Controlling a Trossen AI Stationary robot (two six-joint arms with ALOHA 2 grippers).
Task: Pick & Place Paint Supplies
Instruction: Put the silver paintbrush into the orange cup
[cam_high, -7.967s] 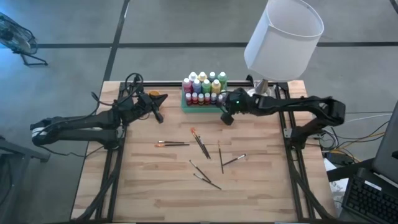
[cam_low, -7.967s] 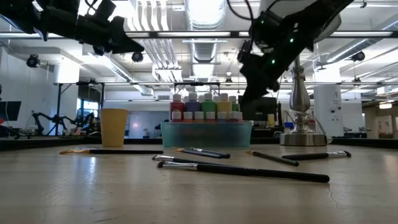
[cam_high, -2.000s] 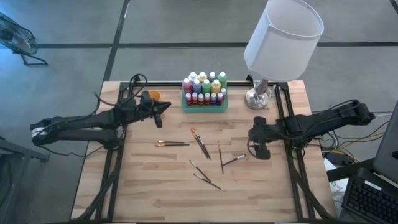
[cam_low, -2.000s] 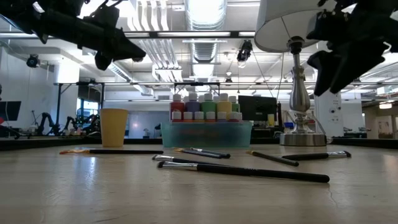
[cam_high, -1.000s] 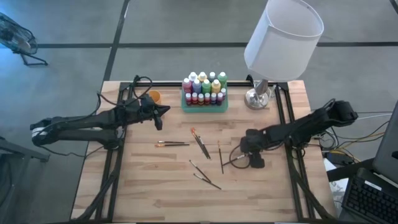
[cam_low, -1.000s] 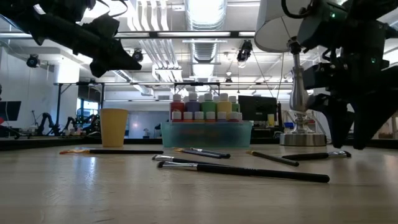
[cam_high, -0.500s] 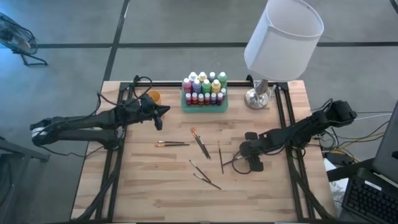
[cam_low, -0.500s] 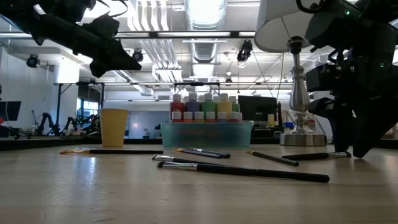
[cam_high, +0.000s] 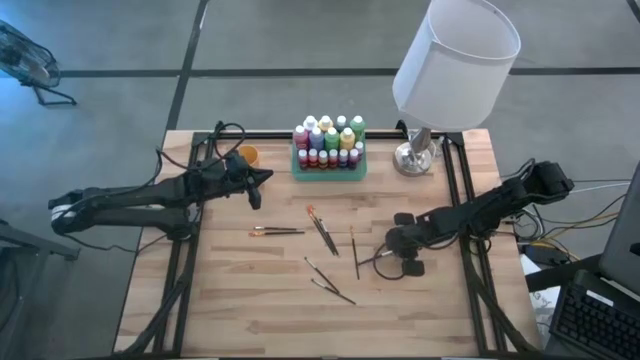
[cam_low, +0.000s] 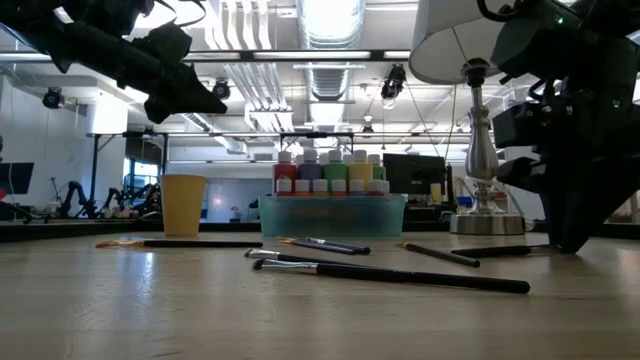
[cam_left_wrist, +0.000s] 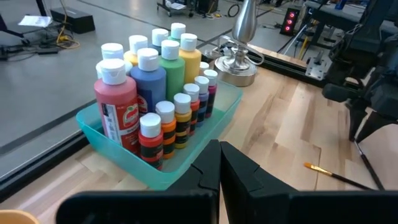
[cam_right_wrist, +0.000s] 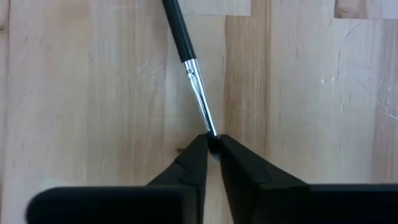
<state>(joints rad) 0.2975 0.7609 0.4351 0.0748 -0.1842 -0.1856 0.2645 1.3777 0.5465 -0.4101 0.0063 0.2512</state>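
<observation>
**Brush tip pinched at the counter's right**

My right end effector (cam_right_wrist: 211, 144) is clamped on the bristle end of a brush (cam_right_wrist: 189, 68) lying right of centre in the overhead frame. My left end effector (cam_high: 262, 180), fingers together, hovers upper left beside the bottles (cam_high: 327, 141) in their tray (cam_high: 329, 173).

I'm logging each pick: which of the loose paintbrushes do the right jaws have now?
The rightmost paintbrush, lying angled nearest the right gripper: the jaws pinch its bristle end. The other brushes lie untouched farther toward the table's middle.
</observation>
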